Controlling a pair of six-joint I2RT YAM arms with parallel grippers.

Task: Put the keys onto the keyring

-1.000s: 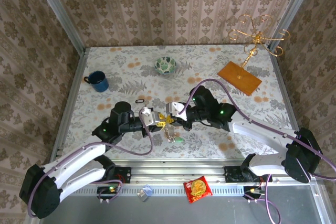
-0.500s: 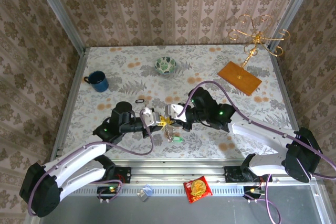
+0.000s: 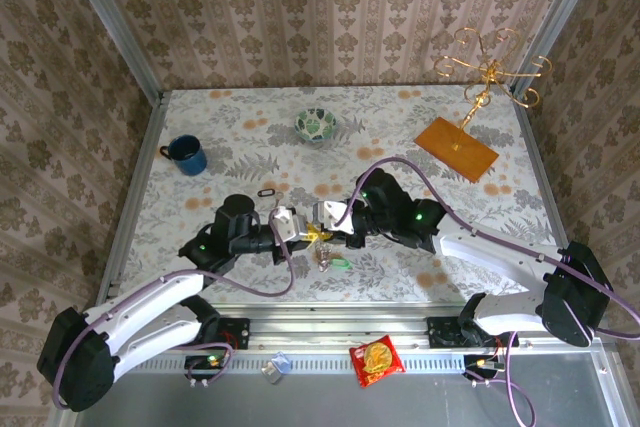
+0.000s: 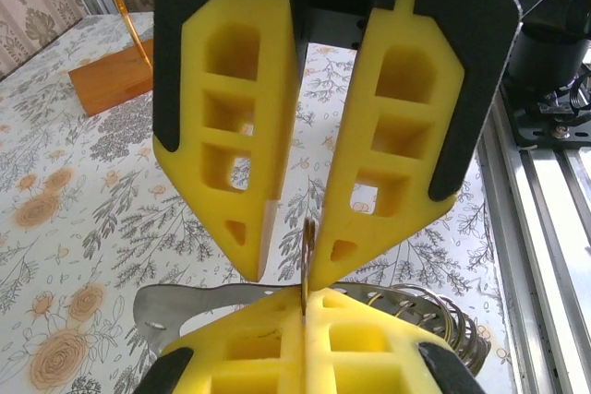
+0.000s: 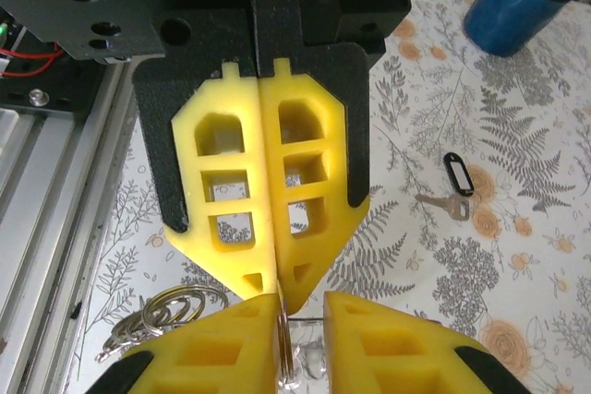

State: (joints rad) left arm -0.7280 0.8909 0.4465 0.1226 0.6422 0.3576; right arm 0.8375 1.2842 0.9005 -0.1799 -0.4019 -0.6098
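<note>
- Your left claw (image 3: 306, 234) is closed. It pinches a thin brass-coloured piece (image 4: 307, 244) edge-on at its fingertips, and you cannot tell whether that piece is a key or a ring.
- Your right claw (image 3: 333, 228) meets the left one tip to tip over the near middle of the tabletop (image 3: 420, 117). Its jaws stand a little apart, and the thin piece sits in the gap, close against one finger.
- The keys (image 3: 330, 260) hang in a small bunch just below the two claws, with the green-headed one on the bunch's right side. You cannot tell whether the bunch touches the tabletop.
- In the left wrist view, coiled wire rings (image 4: 439, 316) show just beside the left claw's fingers. A flat silvery piece (image 4: 185, 302) sticks out on the other side.
- A tagged key (image 3: 267, 192) with a black tag lies flat on the tabletop, beyond the left claw and apart from it.
- A blue mug (image 3: 185, 155) stands at the far left and a patterned bowl (image 3: 317, 124) at the far middle.
- A gold stand (image 3: 490, 72) on an orange base stands at the far right.
- A red packet (image 3: 376, 359) lies on the rail in front of the arm bases.
</note>
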